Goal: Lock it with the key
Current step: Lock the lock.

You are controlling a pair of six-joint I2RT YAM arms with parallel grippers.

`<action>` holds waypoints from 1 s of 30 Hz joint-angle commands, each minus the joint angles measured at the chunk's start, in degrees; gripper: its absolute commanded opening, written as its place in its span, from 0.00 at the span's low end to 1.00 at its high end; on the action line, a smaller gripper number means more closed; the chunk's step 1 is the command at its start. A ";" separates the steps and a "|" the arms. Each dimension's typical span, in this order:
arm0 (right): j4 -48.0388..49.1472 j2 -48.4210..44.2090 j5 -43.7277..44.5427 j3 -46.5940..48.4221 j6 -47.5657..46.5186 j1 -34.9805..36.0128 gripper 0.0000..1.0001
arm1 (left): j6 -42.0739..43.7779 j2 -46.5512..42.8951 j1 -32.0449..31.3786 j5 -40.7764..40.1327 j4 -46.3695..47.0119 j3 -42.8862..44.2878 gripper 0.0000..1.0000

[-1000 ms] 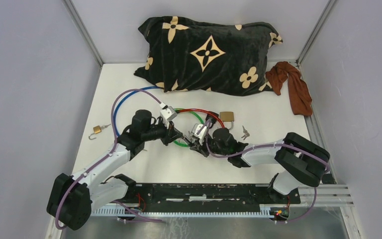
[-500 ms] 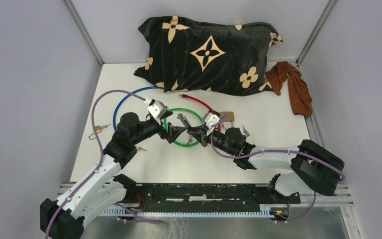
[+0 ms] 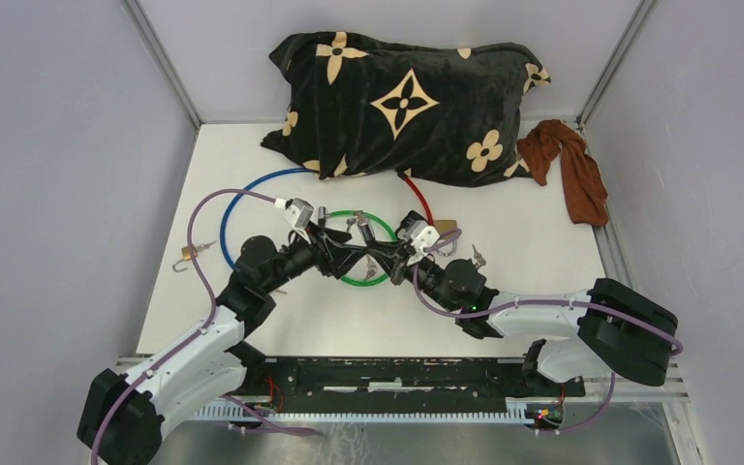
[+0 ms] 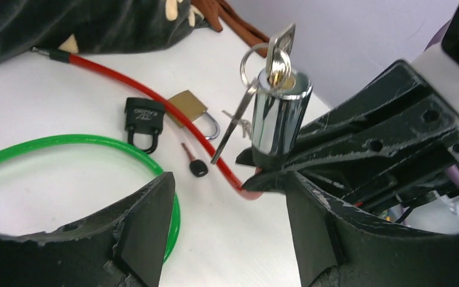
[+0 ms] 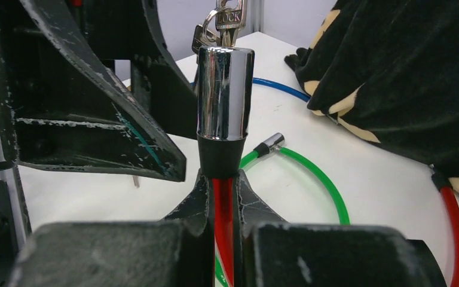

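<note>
A chrome lock cylinder (image 5: 224,95) stands upright on the end of a red cable (image 5: 223,215). A key (image 5: 227,18) on a ring sticks out of its top. My right gripper (image 5: 223,185) is shut on the red cable just under the cylinder's black collar. In the left wrist view the cylinder (image 4: 278,116) and key (image 4: 280,51) rise beyond my left gripper (image 4: 227,197), which is open with nothing held between its fingers. From above, the left gripper (image 3: 344,254) and right gripper (image 3: 387,260) meet tip to tip over the green cable (image 3: 368,218).
A black padlock (image 4: 143,116), a brass padlock (image 4: 188,107) and a black-headed key (image 4: 196,166) lie by the red cable. A blue cable (image 3: 242,189), a small brass padlock (image 3: 190,253) and loose keys (image 3: 478,256) are nearby. A black pillow (image 3: 407,107) and brown cloth (image 3: 572,165) lie at the back.
My left gripper has gone from shut to open. Both arms have shifted, and the red cable's loop has swung back toward the pillow. The right gripper stays shut on the cable.
</note>
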 commanded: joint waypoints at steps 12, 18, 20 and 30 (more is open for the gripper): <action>6.01 0.20 -5.66 1.64 0.35 1.93 0.00 | -8.46 3.10 -2.50 -3.65 15.24 1.34 0.60; 6.55 0.55 -7.50 2.30 -0.07 1.96 0.00 | -8.13 3.15 -3.12 -2.63 14.73 1.04 0.15; 5.50 0.61 -8.11 2.85 -0.56 1.98 0.00 | -8.07 2.76 -3.05 -3.05 14.21 0.38 0.02; -25.33 -11.04 -21.87 5.43 -3.71 -12.51 0.66 | 5.05 -2.24 -2.86 -6.47 6.46 -2.81 0.02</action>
